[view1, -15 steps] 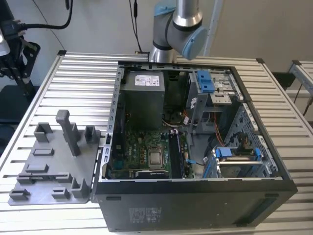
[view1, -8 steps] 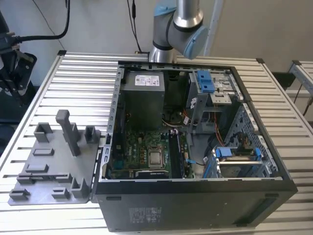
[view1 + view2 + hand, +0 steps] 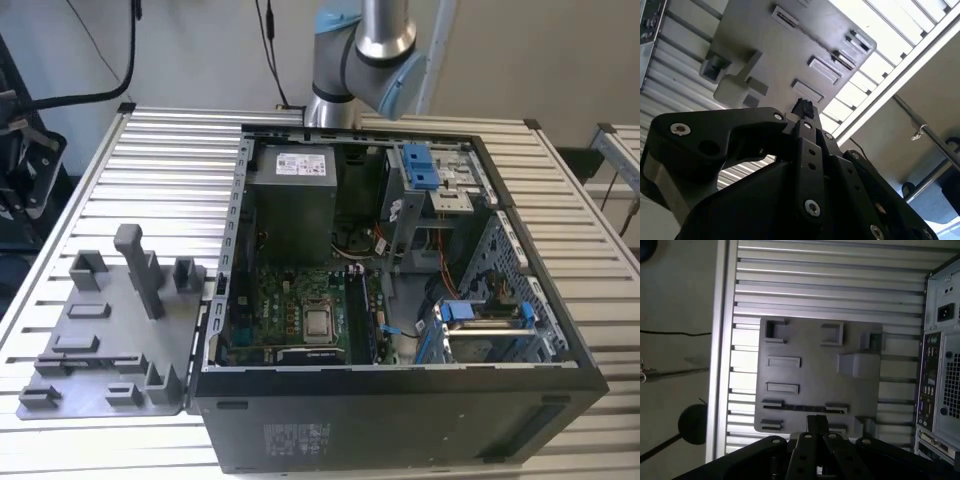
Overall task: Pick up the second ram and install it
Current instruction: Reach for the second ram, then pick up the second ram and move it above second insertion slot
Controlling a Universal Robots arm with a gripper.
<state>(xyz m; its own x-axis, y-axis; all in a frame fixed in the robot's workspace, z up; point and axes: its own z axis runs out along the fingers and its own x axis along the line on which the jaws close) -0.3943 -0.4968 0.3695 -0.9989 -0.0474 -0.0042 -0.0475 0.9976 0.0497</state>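
In the first wrist view the second ram [image 3: 805, 407] appears as a thin dark strip, seen edge-on, standing between two small holders on the grey fixture plate [image 3: 810, 370]. My gripper [image 3: 816, 421] hangs well above the plate, its tips showing just beside that strip. The black fingers meet at the tip with nothing visible between them. In the second wrist view the gripper [image 3: 802, 107] points at the same grey plate [image 3: 790, 45], its links drawn together. The exterior view shows the fixture plate [image 3: 100, 340] lying left of the open computer case [image 3: 400, 400].
The green motherboard [image 3: 290, 305] lies in the case floor, with long memory slots [image 3: 365, 315] at the exterior view's right of the processor. A power supply [image 3: 290, 205] and blue-tabbed drive cages [image 3: 480, 325] stand inside. The arm [image 3: 365, 60] rises behind the case. A tall post [image 3: 140, 265] stands on the plate.
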